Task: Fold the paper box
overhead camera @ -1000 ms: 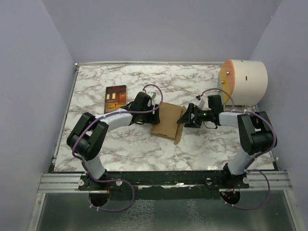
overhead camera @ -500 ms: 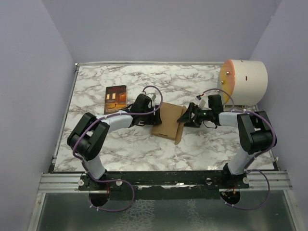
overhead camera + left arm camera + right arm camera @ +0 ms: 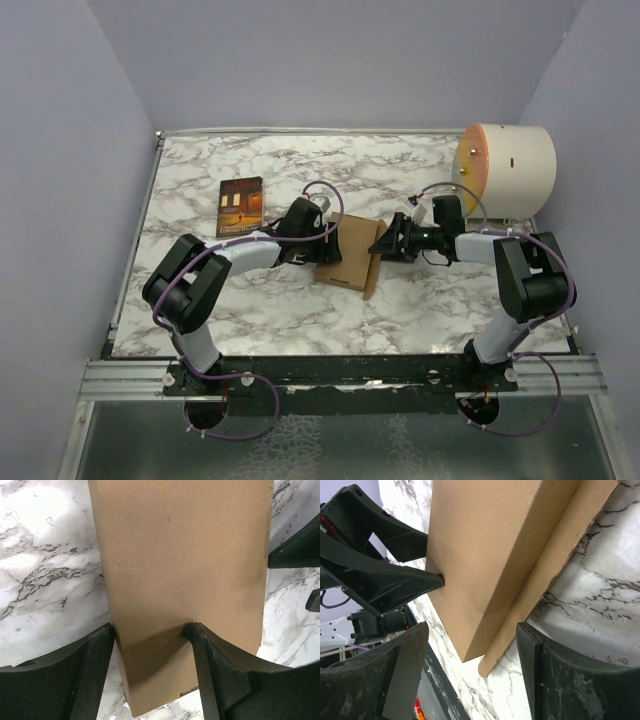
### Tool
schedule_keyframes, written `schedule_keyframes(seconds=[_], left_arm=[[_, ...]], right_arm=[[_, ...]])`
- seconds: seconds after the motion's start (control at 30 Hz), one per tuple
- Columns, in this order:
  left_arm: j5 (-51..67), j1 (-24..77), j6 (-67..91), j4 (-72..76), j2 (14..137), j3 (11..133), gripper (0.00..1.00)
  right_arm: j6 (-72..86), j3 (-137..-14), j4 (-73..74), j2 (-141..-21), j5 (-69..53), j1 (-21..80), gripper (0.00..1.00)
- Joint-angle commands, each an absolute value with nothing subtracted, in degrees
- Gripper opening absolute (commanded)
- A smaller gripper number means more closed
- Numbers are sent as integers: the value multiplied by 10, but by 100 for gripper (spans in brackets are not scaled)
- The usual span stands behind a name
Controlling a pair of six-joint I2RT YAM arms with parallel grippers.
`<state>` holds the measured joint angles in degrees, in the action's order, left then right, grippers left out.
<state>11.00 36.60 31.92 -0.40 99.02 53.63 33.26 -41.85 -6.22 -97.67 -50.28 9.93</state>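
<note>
Paper box [image 3: 345, 255]: brown cardboard, lying flat at about the middle of the worktop [image 3: 250, 320], largely closed. One loose flap [image 3: 372, 275] juts out along the side facing the worktop's right edge. No visible shift over the last second.

Left gripper [image 3: 322, 235]: advanced a little toward the worktop's right edge since a second ago, now reaching onto the box's left side. Spread moderately wide in its wrist view [image 3: 147, 630], one finger [image 3: 100, 645] just beside the box edge, the other [image 3: 200, 640] over the top panel. Pinching nothing. Fingertip contact with the cardboard suggested by the right wrist view, not certain.

Right gripper [image 3: 383, 245]: barely moved, close to the box's right side. Spread wide [image 3: 470, 630], facing the box's right side and the loose flap. Holding nothing.

Judgement: box being steadied from the left, leaving the flap to be tucked.

Also present: dark book [image 3: 240, 206] toward the far-left corner; cream cylinder [image 3: 505, 170] at the far-right corner.
</note>
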Motion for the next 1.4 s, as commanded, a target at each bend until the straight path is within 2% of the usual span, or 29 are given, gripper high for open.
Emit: schedule_keyframes(seconds=[0.0, 0.4, 0.83, 1.03, 1.37], left_arm=[[117, 377, 323, -29, 1005, 542, 65], [125, 389, 328, -27, 1013, 552, 65], [134, 398, 331, -25, 1028, 567, 65], [130, 399, 336, -23, 1030, 567, 65], [126, 400, 338, -29, 1037, 571, 65]], right_arm=[[333, -415, -89, -959, -535, 113, 70], [339, -432, -100, -1008, -555, 123, 70], [395, -423, -196, -1074, -652, 127, 71], [393, -420, -233, -1083, -689, 126, 77], [276, -448, -105, -1040, -582, 127, 77]])
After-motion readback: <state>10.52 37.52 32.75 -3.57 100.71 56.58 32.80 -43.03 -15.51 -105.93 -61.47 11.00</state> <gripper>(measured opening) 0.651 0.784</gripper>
